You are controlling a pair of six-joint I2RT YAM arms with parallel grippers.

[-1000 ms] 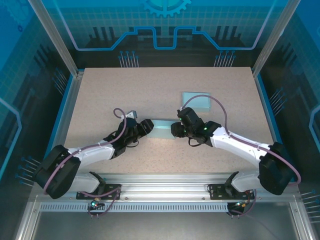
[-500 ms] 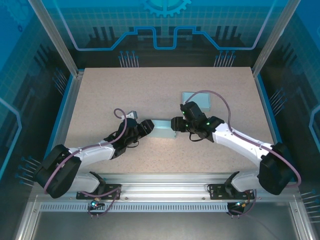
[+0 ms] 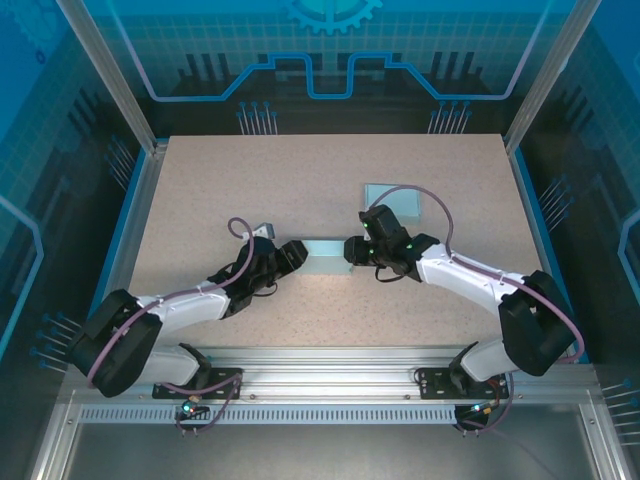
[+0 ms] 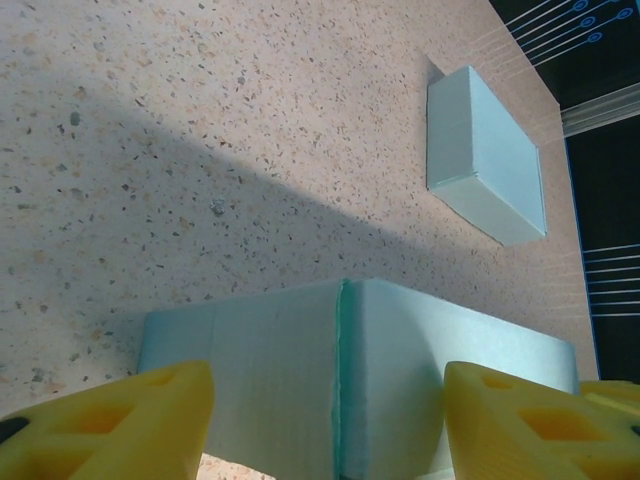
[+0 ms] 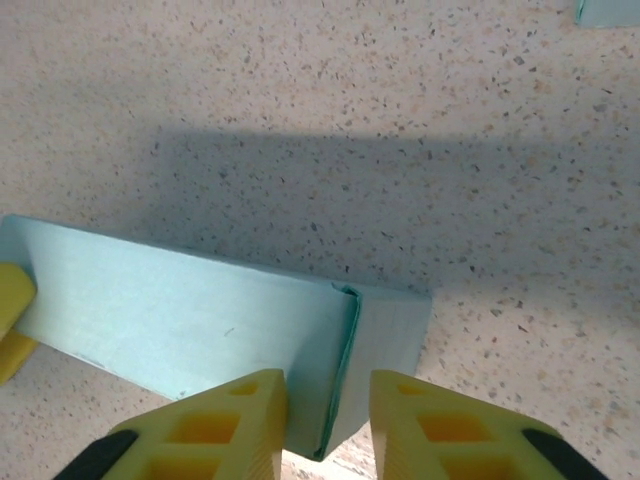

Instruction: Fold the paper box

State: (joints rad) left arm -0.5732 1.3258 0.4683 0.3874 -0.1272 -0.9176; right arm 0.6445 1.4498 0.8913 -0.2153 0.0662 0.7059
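On the speckled table (image 3: 230, 180), the left arm reaches in from the near left corner, and the left gripper (image 3: 297, 252) meets the left end of the paper box (image 3: 325, 258), which lies flat near the middle of the table with its long side running left to right. In the left wrist view its yellow fingers (image 4: 120, 420) stand wide apart, one on each side of the box's end, and appear to hold it across its width. A seam (image 4: 340, 380) runs down the pale blue face between them. The right wrist view shows one of those fingers against the box's left end (image 5: 12, 295). At the box's right end sits the right gripper (image 3: 350, 250), its arm coming in from the near right. Its fingers (image 5: 215, 420) are drawn close together, and the near edge of the box's end flap (image 5: 345, 340) sits in the narrow gap between them. Whether the pads are pressing on the paper, I cannot tell. Beyond the right gripper, farther back and to the right, a second box (image 3: 393, 203) of the same colour rests closed on the table, well apart from the first.
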